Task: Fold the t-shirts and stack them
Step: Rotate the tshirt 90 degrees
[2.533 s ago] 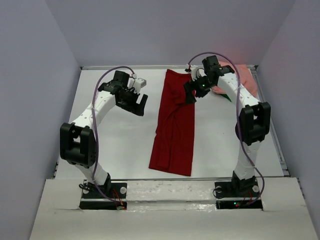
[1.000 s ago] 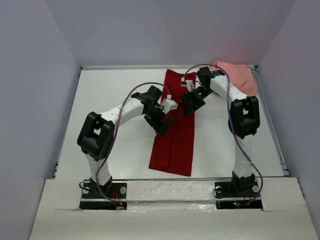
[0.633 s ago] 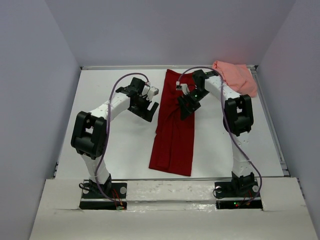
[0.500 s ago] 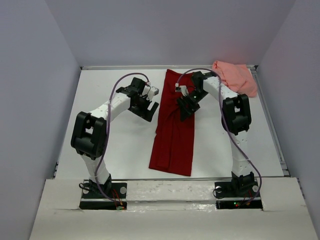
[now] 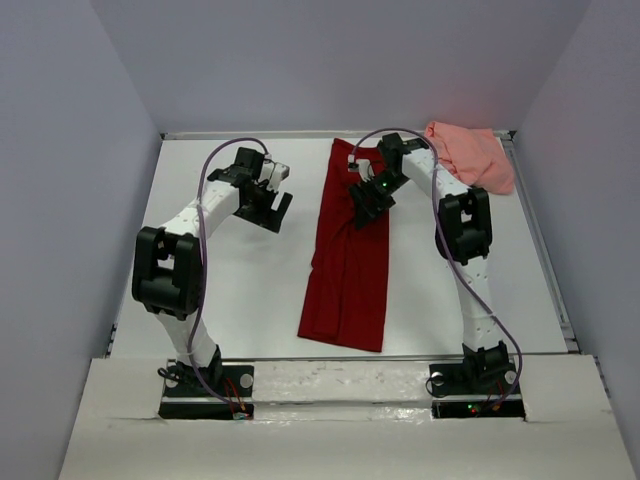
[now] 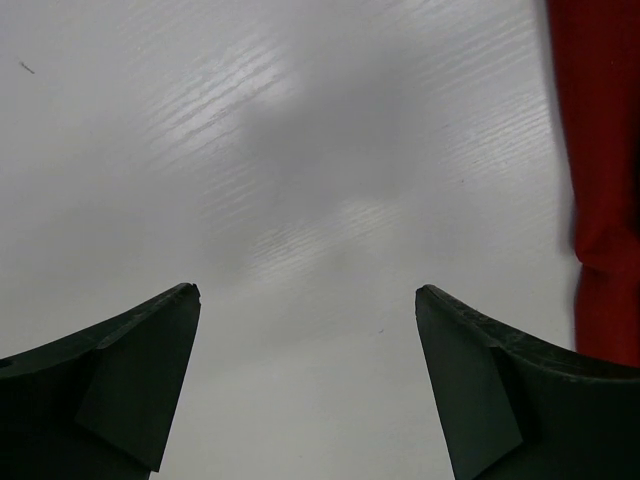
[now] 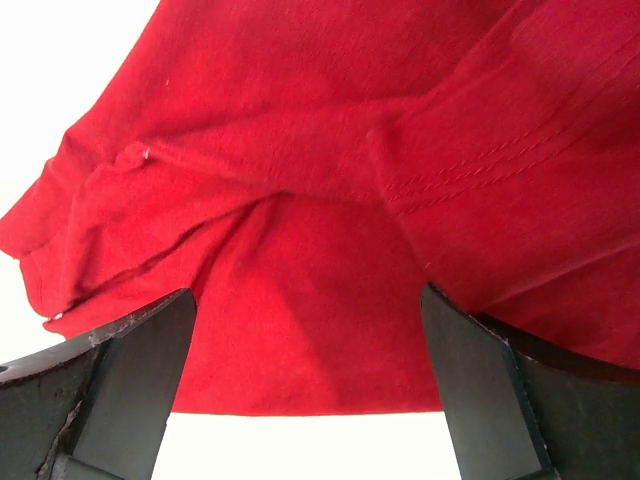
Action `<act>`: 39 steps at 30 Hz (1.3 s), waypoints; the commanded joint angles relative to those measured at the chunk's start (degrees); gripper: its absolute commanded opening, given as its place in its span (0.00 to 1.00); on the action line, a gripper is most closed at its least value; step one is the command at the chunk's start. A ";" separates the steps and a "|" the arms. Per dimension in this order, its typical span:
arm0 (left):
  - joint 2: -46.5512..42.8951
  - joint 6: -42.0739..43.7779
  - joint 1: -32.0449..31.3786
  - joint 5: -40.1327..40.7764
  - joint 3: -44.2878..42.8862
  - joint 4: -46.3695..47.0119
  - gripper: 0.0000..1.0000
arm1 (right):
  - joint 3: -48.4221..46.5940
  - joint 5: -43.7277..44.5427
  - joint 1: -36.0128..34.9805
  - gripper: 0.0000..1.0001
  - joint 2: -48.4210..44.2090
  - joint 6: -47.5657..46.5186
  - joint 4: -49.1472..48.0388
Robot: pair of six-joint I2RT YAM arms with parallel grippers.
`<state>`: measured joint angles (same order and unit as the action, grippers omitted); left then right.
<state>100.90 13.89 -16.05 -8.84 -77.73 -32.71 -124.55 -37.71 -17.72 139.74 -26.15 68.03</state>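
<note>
The dark red t-shirt [image 5: 348, 268] lies folded into a long strip down the middle of the white table [image 5: 230, 290]. My right gripper [image 5: 366, 203] is open and hovers over the shirt's upper part; its wrist view shows red cloth [image 7: 330, 200] between the spread fingers [image 7: 130, 370], nothing gripped. My left gripper [image 5: 268, 205] is open and empty over bare table left of the shirt; the shirt's edge [image 6: 605, 160] shows at the right of its wrist view. The salmon pink t-shirt [image 5: 472, 155] lies crumpled in the far right corner. No green fabric shows.
Grey walls close in the table on the left, back and right. A raised rim [image 5: 550, 260] runs along the table's right side. The arm bases [image 5: 205, 385] stand at the near edge.
The left gripper swung in over the red shirt, then drew back left and toward the far side. The right gripper moved slightly left over the red shirt's upper part.
</note>
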 commanded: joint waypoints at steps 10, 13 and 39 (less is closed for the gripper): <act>-1.94 -0.27 1.64 1.81 -0.58 0.72 0.99 | 7.93 4.84 -0.30 1.00 -1.32 5.41 -15.21; -1.94 -0.53 1.73 1.72 -0.93 0.63 0.99 | 2.93 5.72 -0.30 1.00 1.49 5.67 -14.07; -3.08 -0.09 2.26 2.43 -2.95 -2.45 0.99 | -3.34 8.36 1.37 1.00 0.72 5.85 -11.34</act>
<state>100.64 13.80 -14.11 -5.80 -77.91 -33.61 -133.73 -31.33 -17.21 145.32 -19.53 56.01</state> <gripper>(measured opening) 0.989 0.994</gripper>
